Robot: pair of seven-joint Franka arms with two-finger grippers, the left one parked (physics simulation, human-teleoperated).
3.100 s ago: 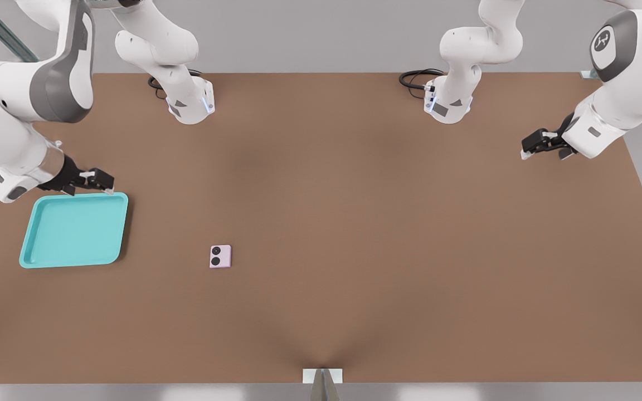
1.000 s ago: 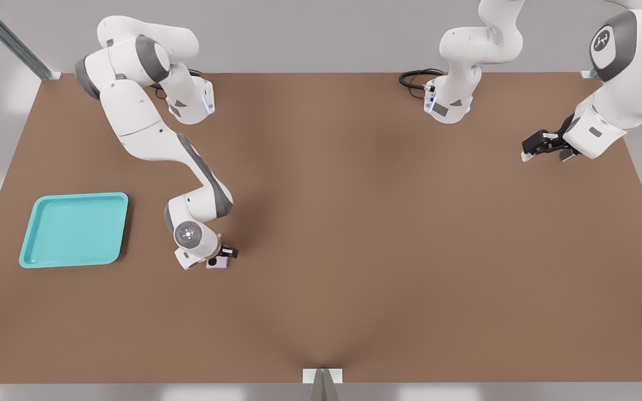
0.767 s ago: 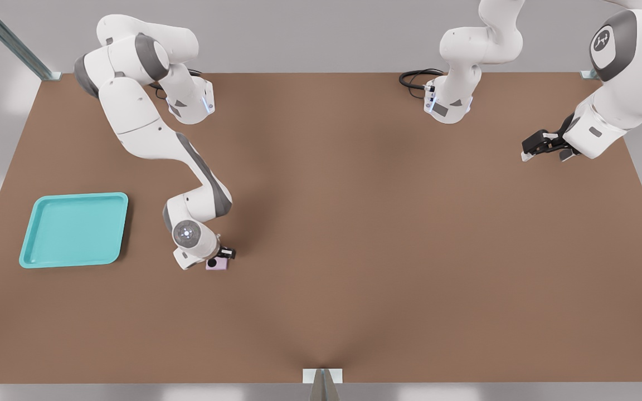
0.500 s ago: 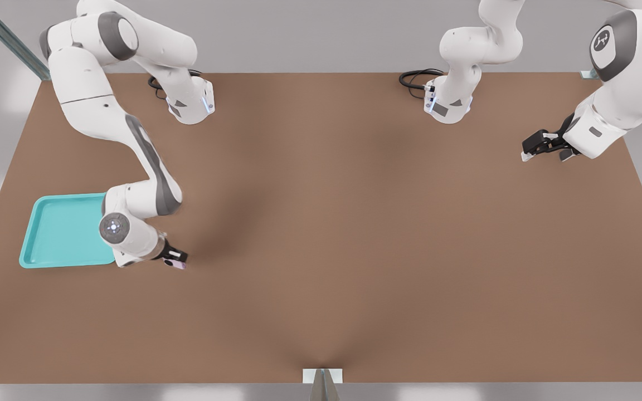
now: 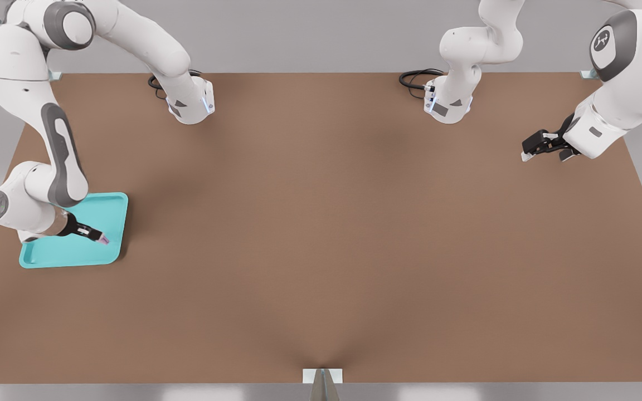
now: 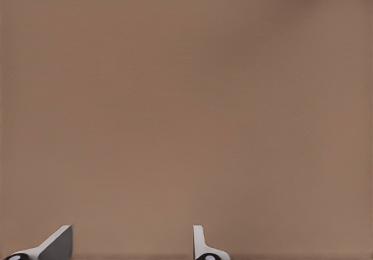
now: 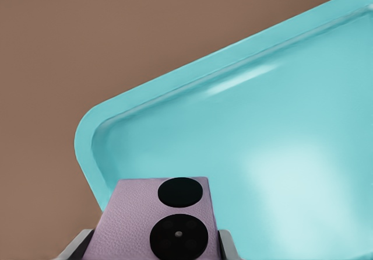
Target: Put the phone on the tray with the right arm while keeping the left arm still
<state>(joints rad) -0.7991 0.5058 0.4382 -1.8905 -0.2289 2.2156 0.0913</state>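
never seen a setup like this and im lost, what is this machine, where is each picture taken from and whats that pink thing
These are simulator renders of two white robot arms bolted to a brown table. The wide picture looks down on the whole scene. The other two come from cameras on the arms' wrists.

The right arm, on the front view's left, is the one working. Its gripper is shut on the phone, a small pink-lilac slab with two black camera circles, and holds it over the turquoise tray. Its wrist picture shows the phone with the tray's floor beyond it.

The other wrist picture shows only bare table and two fingertips.
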